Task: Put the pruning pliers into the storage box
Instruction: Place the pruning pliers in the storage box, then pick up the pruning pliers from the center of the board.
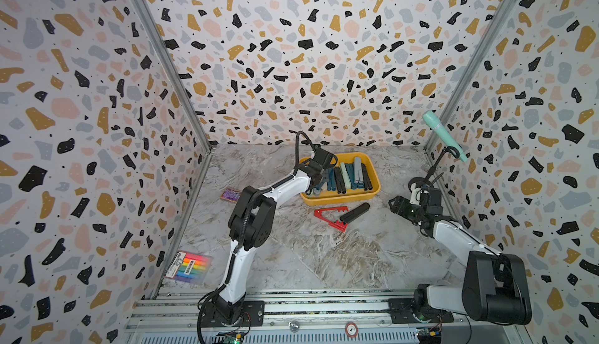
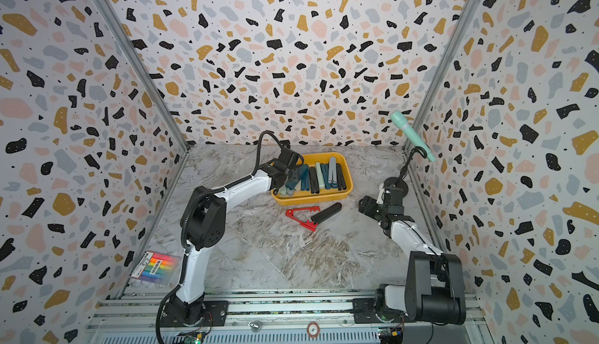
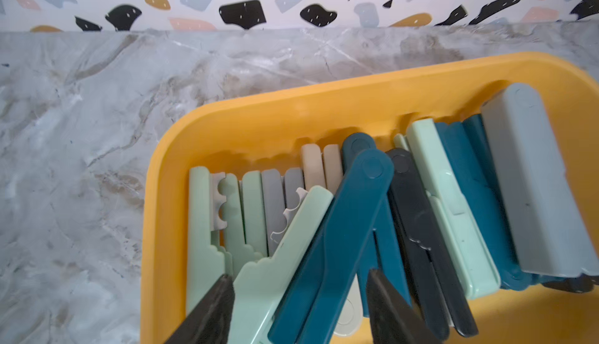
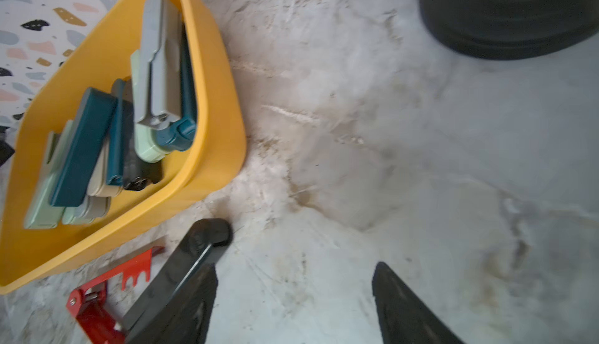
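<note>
Right gripper (image 4: 295, 269) spread, empty; black folded plastic pliers (image 4: 201, 245) just left, axis left-near to right-far. Left gripper (image 3: 299, 276) spread over yellow plastic tray (image 3: 259, 112).

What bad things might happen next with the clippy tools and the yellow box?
1. The left end effector, jaws open, straddles the dark teal pliers lying on top of the pile in the storage box. Lifting away might snag it and flick tools over the low wall.
2. The black pliers on the table lies right by the spread-open red pliers, so the right end effector, open beside it, may nudge or catch both.
</note>
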